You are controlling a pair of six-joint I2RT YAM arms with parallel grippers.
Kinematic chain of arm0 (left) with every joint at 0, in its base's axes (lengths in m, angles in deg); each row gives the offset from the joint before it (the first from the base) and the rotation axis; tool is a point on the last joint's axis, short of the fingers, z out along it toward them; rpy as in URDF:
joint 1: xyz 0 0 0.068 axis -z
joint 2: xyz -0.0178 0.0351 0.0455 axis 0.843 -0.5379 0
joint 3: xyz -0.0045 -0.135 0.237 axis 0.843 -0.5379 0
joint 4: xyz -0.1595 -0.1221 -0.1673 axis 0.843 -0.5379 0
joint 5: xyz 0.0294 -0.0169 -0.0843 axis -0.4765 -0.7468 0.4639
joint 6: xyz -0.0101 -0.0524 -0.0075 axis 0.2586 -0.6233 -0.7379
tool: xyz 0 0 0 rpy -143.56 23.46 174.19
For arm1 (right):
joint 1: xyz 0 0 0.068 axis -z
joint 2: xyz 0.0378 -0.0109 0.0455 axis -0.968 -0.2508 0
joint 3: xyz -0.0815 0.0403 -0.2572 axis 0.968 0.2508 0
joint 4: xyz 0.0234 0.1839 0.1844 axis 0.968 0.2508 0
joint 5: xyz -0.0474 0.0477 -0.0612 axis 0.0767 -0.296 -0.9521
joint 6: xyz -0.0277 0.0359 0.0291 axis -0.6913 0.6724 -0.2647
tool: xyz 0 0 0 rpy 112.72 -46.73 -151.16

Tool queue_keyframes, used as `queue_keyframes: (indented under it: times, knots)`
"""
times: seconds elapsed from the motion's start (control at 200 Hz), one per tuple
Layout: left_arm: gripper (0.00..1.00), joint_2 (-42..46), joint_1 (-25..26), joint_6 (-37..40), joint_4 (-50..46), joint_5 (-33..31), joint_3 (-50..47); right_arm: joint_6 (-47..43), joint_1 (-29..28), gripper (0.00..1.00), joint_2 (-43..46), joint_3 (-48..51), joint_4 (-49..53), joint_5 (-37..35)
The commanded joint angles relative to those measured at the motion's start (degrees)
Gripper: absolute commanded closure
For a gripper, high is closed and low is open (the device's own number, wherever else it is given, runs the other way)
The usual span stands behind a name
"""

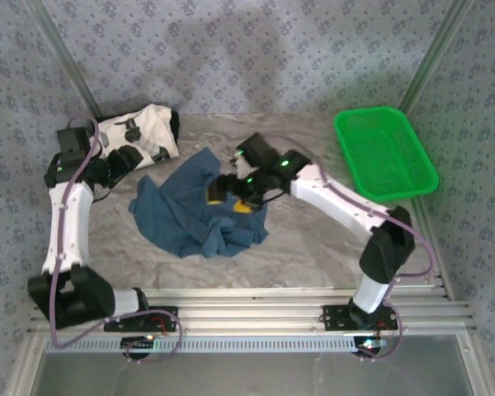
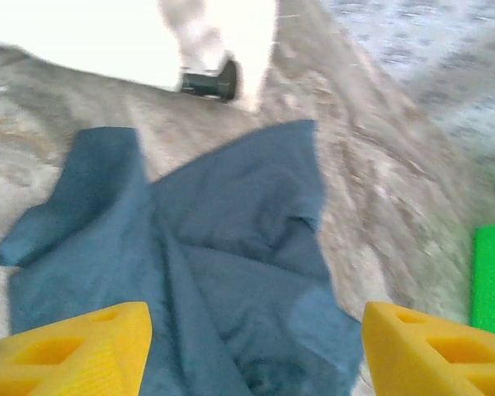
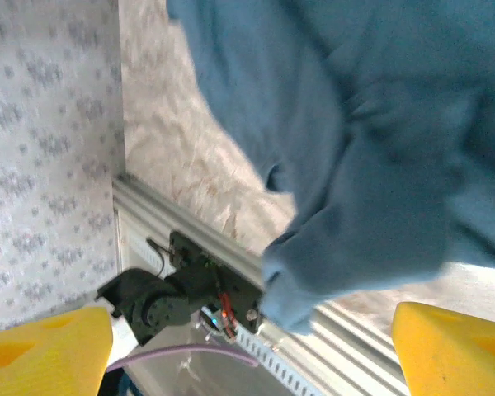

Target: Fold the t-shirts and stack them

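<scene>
Two t-shirts folded and stacked so far. The plain dark teal-blue cloth t-shirt (image 1: 194,219) lies crumpled mid-frame on the bench (image 1: 313,243). The white cloth t-shirt with black-grey print (image 1: 140,132) sits folded at upper left. My left hand (image 2: 254,326) and right hand (image 3: 252,326) are both released and empty. Sleeves and hems are lost in the folds, and the left wrist view is blurred.
</scene>
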Motion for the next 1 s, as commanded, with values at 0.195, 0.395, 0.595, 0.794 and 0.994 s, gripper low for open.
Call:
queue_keyframes:
  times: [0.195,0.395,0.595,0.794,0.994]
  knots:
    - [0.3,10.8,31.0,-5.4,-3.7,-5.9,0.0,-21.0,20.6,0.07,4.9,6.7,8.7,4.5]
    - [0.32,2.8,51.7,-15.9,-15.3,-12.0,4.5,-23.2,26.1,0.06,3.4,14.0,4.5,8.8]
    - [0.27,12.4,60.3,-52.8,11.5,-17.6,-19.0,-24.2,28.0,0.05,4.2,17.7,0.3,10.0]
    - [0.27,8.8,66.6,-67.0,18.8,-29.8,-23.6,-24.3,29.6,0.06,3.1,17.6,-2.2,11.8]
    - [0.26,4.4,66.8,-72.8,19.5,-38.1,-25.8,-24.9,30.1,0.06,0.3,17.9,-4.3,12.5]
